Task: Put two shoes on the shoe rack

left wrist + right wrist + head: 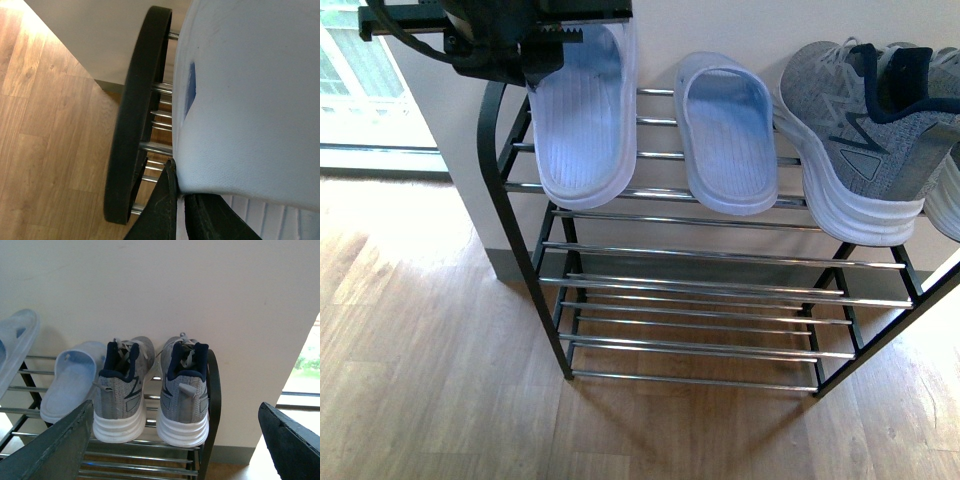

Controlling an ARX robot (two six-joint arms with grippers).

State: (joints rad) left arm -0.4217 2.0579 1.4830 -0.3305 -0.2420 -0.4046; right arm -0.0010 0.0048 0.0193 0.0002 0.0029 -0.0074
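Left gripper (545,50) pinching the leftmost pale blue slide (582,120) over the shoe rack (720,260) top tier; right gripper (175,450) spread, facing both grey sneakers (150,390).

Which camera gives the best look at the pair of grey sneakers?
The right wrist view: both grey sneakers stand whole, heels toward the camera, on the rack's top tier. The front view shows one sneaker, partly cut off at the picture's edge, and a sliver of the other. The left wrist view shows none.

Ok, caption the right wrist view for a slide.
Open right end effector facing two grey sneakers and pale blue slides on the shoe rack.
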